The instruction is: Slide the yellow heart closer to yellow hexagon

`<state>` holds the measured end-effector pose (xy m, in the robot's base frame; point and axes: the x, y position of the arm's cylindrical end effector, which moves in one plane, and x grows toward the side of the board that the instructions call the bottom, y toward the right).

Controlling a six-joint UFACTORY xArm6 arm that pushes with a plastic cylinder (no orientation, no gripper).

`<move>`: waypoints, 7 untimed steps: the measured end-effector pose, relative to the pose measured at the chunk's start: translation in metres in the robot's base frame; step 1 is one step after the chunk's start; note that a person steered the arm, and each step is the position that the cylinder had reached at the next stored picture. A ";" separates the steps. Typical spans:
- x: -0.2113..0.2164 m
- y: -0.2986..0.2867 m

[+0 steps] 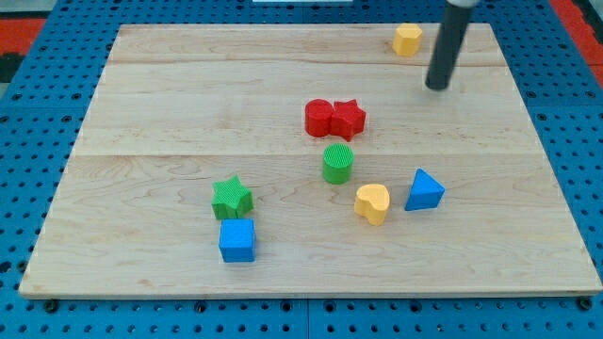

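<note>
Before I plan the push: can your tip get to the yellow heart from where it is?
Probably yes. My tip is near the view's top right, with bare board down to the yellow heart; the blue triangle sits just beside that path.

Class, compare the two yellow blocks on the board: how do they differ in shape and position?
The yellow heart is lobed with a point; the yellow hexagon is flat-sided. The heart sits low and central beside the blue triangle; the hexagon sits alone at the view's top, nearer my tip. Both are yellow.
</note>
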<state>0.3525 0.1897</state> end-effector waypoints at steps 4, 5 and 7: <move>0.212 -0.039; 0.190 -0.075; 0.181 -0.132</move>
<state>0.5339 0.0579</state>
